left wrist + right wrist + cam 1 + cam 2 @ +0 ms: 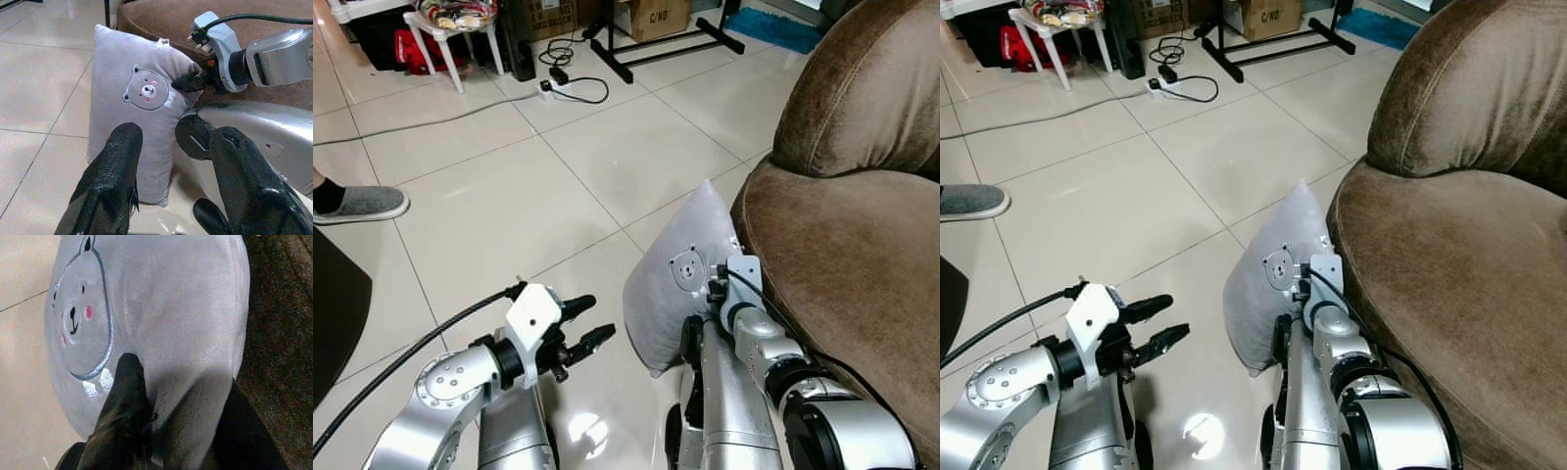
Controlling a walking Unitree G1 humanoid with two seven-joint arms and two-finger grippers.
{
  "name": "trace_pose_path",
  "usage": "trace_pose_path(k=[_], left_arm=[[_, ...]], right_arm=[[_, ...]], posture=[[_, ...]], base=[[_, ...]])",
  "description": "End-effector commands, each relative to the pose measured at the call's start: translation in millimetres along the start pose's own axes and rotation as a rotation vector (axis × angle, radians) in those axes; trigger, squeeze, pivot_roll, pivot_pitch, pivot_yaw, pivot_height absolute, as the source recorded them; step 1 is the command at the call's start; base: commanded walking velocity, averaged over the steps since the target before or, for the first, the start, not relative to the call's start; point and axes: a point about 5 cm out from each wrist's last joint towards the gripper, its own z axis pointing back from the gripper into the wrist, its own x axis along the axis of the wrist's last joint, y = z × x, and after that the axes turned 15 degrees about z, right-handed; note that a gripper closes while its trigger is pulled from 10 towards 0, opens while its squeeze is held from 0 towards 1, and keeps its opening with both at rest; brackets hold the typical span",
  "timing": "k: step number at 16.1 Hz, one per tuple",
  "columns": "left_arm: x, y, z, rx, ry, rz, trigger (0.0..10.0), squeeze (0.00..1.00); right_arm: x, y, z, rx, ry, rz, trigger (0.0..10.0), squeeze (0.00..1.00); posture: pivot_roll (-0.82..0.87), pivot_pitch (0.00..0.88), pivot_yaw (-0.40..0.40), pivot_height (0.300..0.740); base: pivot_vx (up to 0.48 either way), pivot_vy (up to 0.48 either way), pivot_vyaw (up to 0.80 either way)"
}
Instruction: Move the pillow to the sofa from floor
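Pale glossy floor tiles (509, 186) are spread before a brown sofa (842, 245), with a power strip (555, 85) and a white stool (450, 34) set well back and a person's slippered foot (357, 204) at the left edge. Between floor and sofa the grey pillow (680, 284) is seen standing on edge, its far side against the sofa front, and its upper corner is pinched by the right claw (713, 286) — so the grasping step appears to be done and the lift onto the seat is judged to be next. For that, the pillow would need to be raised above the cushion's rounded lip and carried over it, with the soft corner kept from slipping out of a small pinch. The left claw (579, 326) is held released, fingers parted, near the pillow but apart from it. In the left wrist view the embroidered bear face (145, 90) and the right claw's grip on the corner are shown from the side, which the head views give only small; in the right wrist view the fabric is seen bunched between the black fingers (124, 401) — the closeness of the hold is confirmed there, though the sofa seat is hardly shown.
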Motion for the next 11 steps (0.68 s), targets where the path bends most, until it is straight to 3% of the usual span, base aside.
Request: trace_pose_path(k=[1, 7, 8, 11], left_arm=[[-2, 0.6, -2.2, -0.009, 0.015, 0.006, 10.0, 0.00], [-1, 5.5, -1.2, 0.003, 0.020, 0.013, 10.0, 0.00], [0, 9.9, 0.6, 0.030, 0.016, 0.018, 10.0, 0.00], [7, 14.2, 6.5, 0.108, -0.038, 0.023, 10.0, 0.00]], right_arm=[[-2, 2.4, 0.0, 0.010, 0.020, -0.002, 0.0, 0.00], [8, 8.7, -1.0, 0.068, -0.019, -0.011, 0.0, 0.00], [19, 14.3, -1.5, 0.136, -0.065, -0.035, 0.0, 0.00], [42, 23.6, 0.9, 0.289, -0.211, -0.072, 0.0, 0.00]], posture=[[0.07, 0.123, -0.039, 0.436], [0.09, 0.050, -0.066, 0.436], [0.08, 0.000, -0.059, 0.436], [0.07, 0.000, -0.052, 0.436]], base=[[0.000, 0.000, 0.00], [0.000, 0.000, 0.00], [0.000, 0.000, 0.00], [0.000, 0.000, 0.00]])
